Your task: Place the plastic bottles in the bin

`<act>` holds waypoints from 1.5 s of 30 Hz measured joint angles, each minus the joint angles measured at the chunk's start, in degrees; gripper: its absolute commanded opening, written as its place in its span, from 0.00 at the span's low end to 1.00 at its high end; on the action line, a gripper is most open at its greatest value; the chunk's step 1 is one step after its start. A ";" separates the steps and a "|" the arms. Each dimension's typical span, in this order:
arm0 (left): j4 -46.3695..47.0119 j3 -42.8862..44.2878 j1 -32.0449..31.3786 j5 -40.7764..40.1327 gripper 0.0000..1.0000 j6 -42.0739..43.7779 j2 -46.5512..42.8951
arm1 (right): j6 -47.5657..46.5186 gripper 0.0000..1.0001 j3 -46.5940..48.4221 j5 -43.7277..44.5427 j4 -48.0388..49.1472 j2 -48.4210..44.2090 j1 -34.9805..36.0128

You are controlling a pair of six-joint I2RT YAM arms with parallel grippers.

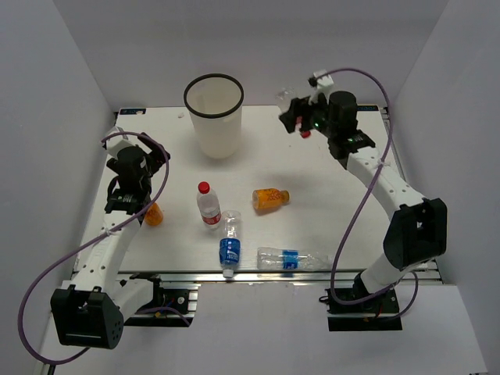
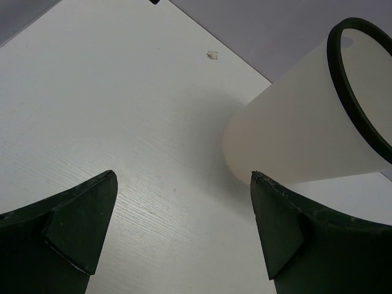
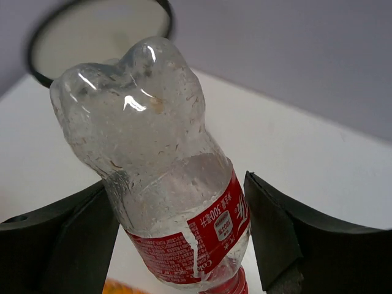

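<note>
Expecting a light, crushable shell, hold the clear red-labelled plastic bottle [image 3: 147, 122] at its label; your right pincer [image 3: 174, 184] is clamped there, left pincer [image 2: 184, 177] apart.

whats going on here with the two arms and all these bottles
The right gripper holds a clear red-label bottle between its fingers, up off the table and to the right of the white bin. The left gripper is open and empty, facing the bin. Five bottles are on the table: a red-capped bottle, two blue-label bottles and two orange bottles, one of them beside the left arm. None is in the bin yet.
</note>
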 measured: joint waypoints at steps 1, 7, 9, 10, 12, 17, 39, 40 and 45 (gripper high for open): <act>-0.20 0.00 0.00 0.00 0.98 -0.11 0.07 | -0.07 0.43 2.58 -2.10 2.45 0.96 1.75; -0.63 0.00 0.00 0.00 0.98 -0.70 0.72 | 2.16 0.48 15.72 -9.49 16.79 11.65 6.34; -0.79 0.00 0.00 0.00 0.98 -0.74 1.20 | 2.82 0.50 22.16 -10.43 19.30 17.51 7.50; -0.92 0.00 0.00 -0.02 0.98 -0.81 1.38 | 2.95 0.51 25.86 -10.45 19.91 20.70 8.11; -1.14 0.00 0.00 -0.02 0.98 -0.87 1.57 | 2.82 0.50 32.79 -10.03 22.10 26.75 9.66; -0.96 0.00 0.00 0.07 0.98 -1.05 1.68 | 3.19 0.49 39.87 -6.36 31.76 36.17 13.16; -12.26 4.35 0.00 -7.28 0.98 -6.91 4.63 | 3.76 0.89 55.80 2.51 44.35 52.52 19.23; -13.20 4.76 0.00 -7.85 0.98 -7.52 4.76 | 3.72 0.89 55.67 2.49 44.04 52.57 19.23; -20.83 8.41 0.00 -9.64 0.98 -12.26 6.62 | 2.78 0.89 54.66 2.05 43.34 52.57 19.12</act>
